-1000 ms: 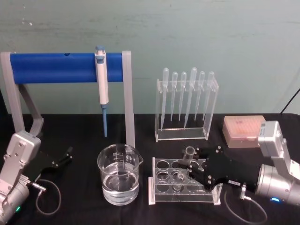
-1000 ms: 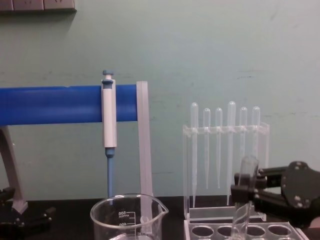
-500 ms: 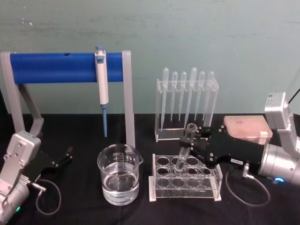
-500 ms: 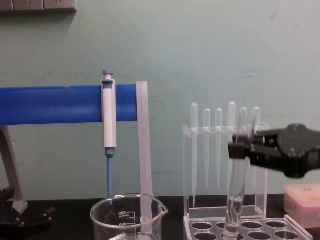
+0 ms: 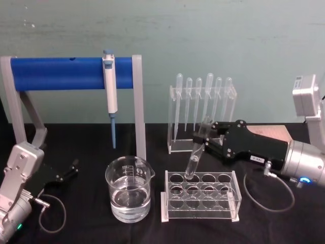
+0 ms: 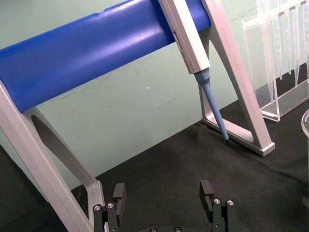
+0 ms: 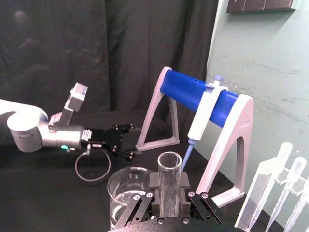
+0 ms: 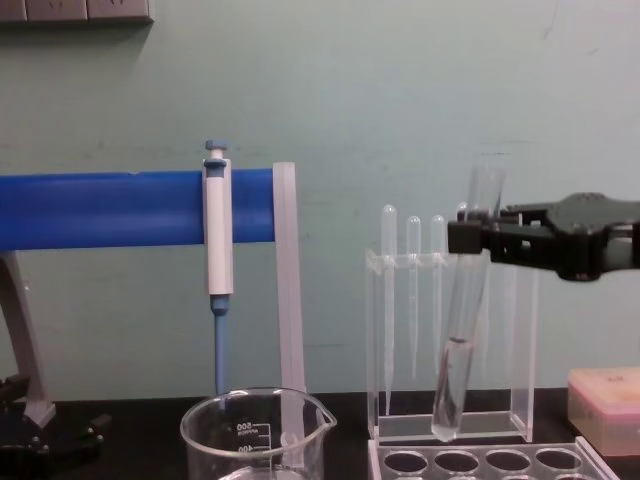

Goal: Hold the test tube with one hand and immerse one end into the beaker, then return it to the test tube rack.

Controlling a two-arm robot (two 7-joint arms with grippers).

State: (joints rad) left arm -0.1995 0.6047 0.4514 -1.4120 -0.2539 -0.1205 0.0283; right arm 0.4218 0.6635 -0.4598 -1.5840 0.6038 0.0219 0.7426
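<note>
Grips tube (image 5: 194, 157) near rim in right gripper (image 5: 204, 134), tilted over rack (image 5: 167, 208). Must swing lower-left to beaker (image 5: 112, 183). Rests left gripper (image 5: 68, 171) spread, bottom left.

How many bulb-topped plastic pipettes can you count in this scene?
6 pipettes, side by side in the clear stand at the back: first, second, third, fourth, fifth, sixth from the robot's left. The right gripper, holding the test tube, hides some lower stems.

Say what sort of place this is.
Probably a lab bench: a pipettor on a blue stand, racked pipettes, and the right gripper holding a test tube above the tube rack.
</note>
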